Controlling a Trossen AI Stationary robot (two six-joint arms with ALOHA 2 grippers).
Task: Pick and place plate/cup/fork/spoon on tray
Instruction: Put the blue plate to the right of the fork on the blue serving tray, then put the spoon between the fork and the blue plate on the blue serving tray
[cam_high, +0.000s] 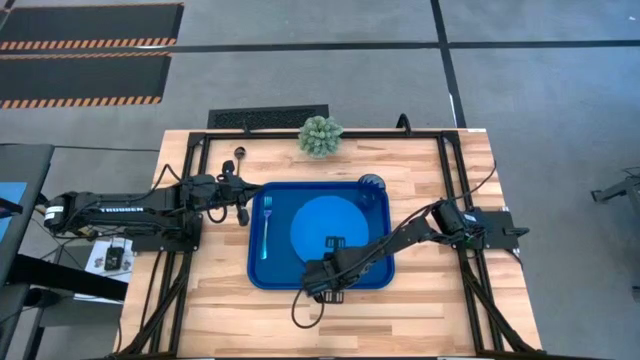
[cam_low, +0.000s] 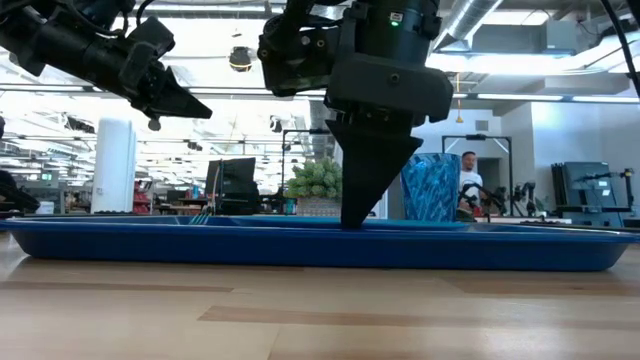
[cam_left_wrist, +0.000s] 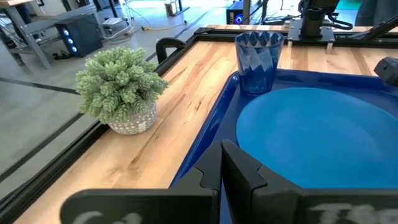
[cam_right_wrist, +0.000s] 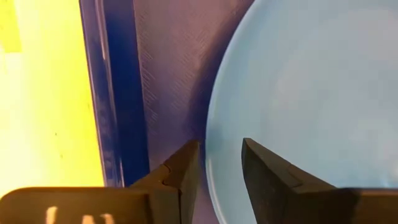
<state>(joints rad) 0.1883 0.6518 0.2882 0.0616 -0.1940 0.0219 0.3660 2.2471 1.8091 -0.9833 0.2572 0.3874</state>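
Right hand (cam_right_wrist: 221, 163), fingers apart, straddles the plate (cam_high: 327, 226) rim inside the tray (cam_high: 258, 272); lifting crookedly, you could drag the plate.

A small potted plant (cam_high: 320, 136), pale green and bushy in a speckled white pot, stands on the light wooden surface (cam_high: 240, 310) at its far edge, well beyond the right hand and off to the side of the left hand; a black metal frame (cam_high: 452, 170) runs round the surface's edges; grey floor (cam_high: 300, 60) lies past it, with black mats (cam_high: 85, 45) edged in orange stripes; far behind, a person (cam_low: 467, 180) in a white top stands among workshop benches.
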